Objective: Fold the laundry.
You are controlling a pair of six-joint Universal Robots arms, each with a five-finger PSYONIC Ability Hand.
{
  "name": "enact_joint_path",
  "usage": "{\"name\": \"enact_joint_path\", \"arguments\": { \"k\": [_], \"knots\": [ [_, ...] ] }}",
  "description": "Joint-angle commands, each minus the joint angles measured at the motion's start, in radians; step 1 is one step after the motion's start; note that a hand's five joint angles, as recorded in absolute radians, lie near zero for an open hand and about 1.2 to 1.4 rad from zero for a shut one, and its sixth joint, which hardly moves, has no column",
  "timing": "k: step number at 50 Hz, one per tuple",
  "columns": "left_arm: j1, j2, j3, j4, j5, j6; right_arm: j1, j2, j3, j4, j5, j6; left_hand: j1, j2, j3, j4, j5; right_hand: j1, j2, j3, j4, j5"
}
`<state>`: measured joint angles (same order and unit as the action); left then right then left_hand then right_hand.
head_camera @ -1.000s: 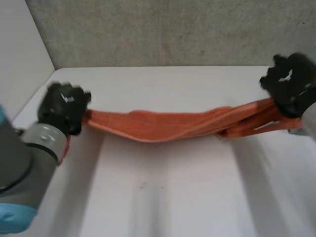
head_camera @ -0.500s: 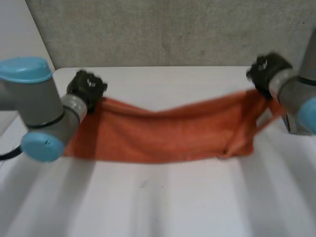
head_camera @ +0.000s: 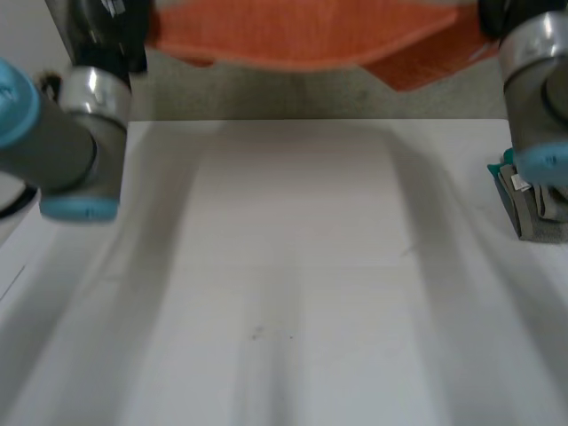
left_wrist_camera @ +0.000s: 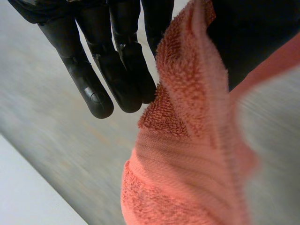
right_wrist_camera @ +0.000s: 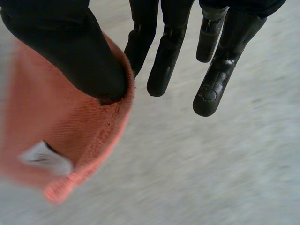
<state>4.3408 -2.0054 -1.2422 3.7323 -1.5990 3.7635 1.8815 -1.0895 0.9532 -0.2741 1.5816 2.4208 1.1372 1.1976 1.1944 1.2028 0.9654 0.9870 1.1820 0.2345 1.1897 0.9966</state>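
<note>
1. The orange towel (head_camera: 302,35) is held up high between both hands, well above the table (head_camera: 293,266).
2. One end is pinched by the left hand (left_wrist_camera: 117,61), and the other corner by the right hand (right_wrist_camera: 70,42).
3. It looks soft, light and floppy, so the corners are best gripped.

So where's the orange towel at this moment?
In the head view the orange towel is held stretched between the left hand and the right hand, off the white table and in front of the grey wall.
</note>
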Motion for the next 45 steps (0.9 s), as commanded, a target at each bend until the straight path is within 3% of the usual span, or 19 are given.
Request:
{"name": "enact_joint_path", "arguments": {
  "k": [1, 6, 10, 17, 19, 22, 39, 42, 43, 44, 45],
  "knots": [
    [0.011, -0.019, -0.272, -0.008, 0.008, 0.007, -0.012, -0.108, 0.405, 0.033, -0.142, 0.014, 0.259, 0.199, 0.202, 0.193, 0.256, 0.409, 0.214, 1.162, 0.207, 0.225],
    [0.028, -0.075, -0.397, 0.0, 0.01, 0.01, -0.056, -0.115, 0.654, 0.039, -0.245, -0.002, 0.259, 0.199, 0.202, 0.193, 0.256, 0.409, 0.214, 1.162, 0.207, 0.225],
    [0.028, -0.136, -0.451, 0.0, 0.008, 0.019, -0.079, -0.089, 0.732, 0.059, -0.268, -0.019, 0.259, 0.199, 0.202, 0.193, 0.256, 0.409, 0.214, 1.162, 0.207, 0.225],
    [0.043, -0.153, -0.487, -0.003, 0.004, 0.048, -0.122, -0.055, 0.745, 0.105, -0.267, -0.034, -0.468, -0.528, -0.525, -0.533, -0.471, 0.409, 0.214, 1.162, 0.207, 0.225],
    [0.062, -0.151, -0.49, -0.003, -0.001, 0.048, -0.148, -0.056, 0.74, 0.133, -0.265, -0.034, -0.6, -0.66, -0.657, -0.666, -0.603, 0.409, 0.214, 1.162, 0.207, 0.225],
    [0.086, -0.145, -0.494, -0.002, -0.01, 0.048, -0.167, -0.058, 0.742, 0.151, -0.27, -0.032, -0.618, -0.679, -0.676, -0.684, -0.621, 0.409, 0.214, 1.162, 0.207, 0.225],
    [0.184, -0.108, -0.529, -0.008, -0.004, 0.047, -0.196, -0.075, 0.8, 0.156, -0.272, -0.035, -0.522, -0.582, -0.579, -0.587, -0.524, 0.409, 0.214, 1.162, 0.207, 0.225],
    [0.183, -0.082, -0.554, -0.017, 0.002, 0.048, -0.194, -0.076, 0.799, 0.157, -0.272, -0.035, -0.261, -0.322, -0.318, -0.327, -0.264, 0.409, 0.214, 1.162, 0.207, 0.225],
    [0.183, -0.072, -0.563, -0.022, 0.005, 0.047, -0.194, -0.081, 0.797, 0.164, -0.27, -0.037, -0.112, -0.172, -0.169, -0.178, -0.115, 0.409, 0.214, 1.162, 0.207, 0.225],
    [0.181, -0.047, -0.58, -0.032, 0.008, 0.045, -0.194, -0.084, 0.797, 0.168, -0.27, -0.037, 0.233, 0.172, 0.175, 0.167, 0.23, 0.409, 0.214, 1.162, 0.207, 0.225],
    [0.18, -0.035, -0.589, -0.038, 0.008, 0.045, -0.194, -0.09, 0.797, 0.176, -0.27, -0.037, 0.259, 0.198, 0.202, 0.193, 0.256, 0.409, 0.214, 1.162, 0.207, 0.225]
  ]
}}
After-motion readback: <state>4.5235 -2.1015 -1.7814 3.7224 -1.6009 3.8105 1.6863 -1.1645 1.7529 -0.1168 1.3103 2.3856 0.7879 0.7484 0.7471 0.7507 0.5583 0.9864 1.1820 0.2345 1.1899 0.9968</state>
